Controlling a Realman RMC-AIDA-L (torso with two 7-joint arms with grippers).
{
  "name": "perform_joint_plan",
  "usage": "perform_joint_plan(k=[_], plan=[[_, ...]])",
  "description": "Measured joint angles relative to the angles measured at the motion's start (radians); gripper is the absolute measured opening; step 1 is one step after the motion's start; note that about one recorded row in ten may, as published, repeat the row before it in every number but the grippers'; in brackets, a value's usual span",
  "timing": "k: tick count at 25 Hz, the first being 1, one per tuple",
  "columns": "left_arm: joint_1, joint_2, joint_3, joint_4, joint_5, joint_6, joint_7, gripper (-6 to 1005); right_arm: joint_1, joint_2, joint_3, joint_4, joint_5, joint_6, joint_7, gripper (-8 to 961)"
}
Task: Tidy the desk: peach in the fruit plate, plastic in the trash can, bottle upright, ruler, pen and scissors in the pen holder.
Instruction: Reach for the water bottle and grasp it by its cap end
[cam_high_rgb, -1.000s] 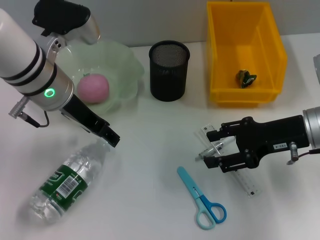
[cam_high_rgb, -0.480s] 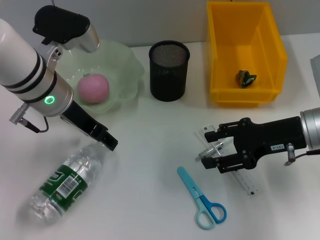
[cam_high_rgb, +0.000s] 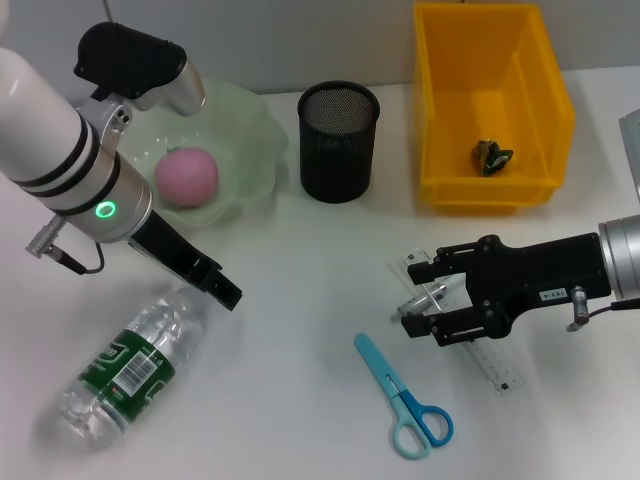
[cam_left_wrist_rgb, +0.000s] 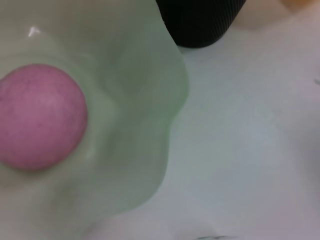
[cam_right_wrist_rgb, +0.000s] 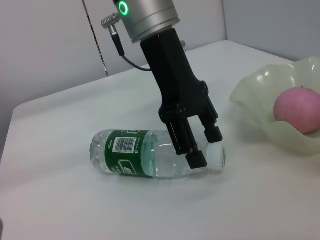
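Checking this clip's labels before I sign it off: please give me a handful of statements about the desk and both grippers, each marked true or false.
1. The peach lies in the fruit plate. True.
2. The bottle stands upright. False: it lies on its side on the desk.
3. The left gripper is open at the bottle's neck. True.
4. The scissors are in the pen holder. False: they lie on the desk, in front of the right gripper.
5. The right gripper is over the ruler, its jaws apart. True.
6. The yellow bin is empty. False: a small crumpled piece lies inside.
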Motion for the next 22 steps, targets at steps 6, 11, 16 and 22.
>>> perform_joint_plan(k=[6,11,16,22], plan=[[0.005,0.000,0.005,-0.006,-0.012,-0.011,0.007,798,0.000,0.004,0.000,0.000,0.001,0.000,0.000,721],[0.010,0.000,0.009,-0.010,-0.017,-0.026,0.011,798,0.000,0.006,0.000,0.000,0.001,0.000,0.000,721],[0.013,0.000,0.026,-0.015,-0.018,-0.035,0.019,797,0.000,0.007,0.000,0.000,0.001,0.000,0.000,720],[0.023,0.000,0.030,-0.022,-0.020,-0.054,0.021,797,0.000,0.009,0.000,0.001,0.001,0.000,0.000,719]])
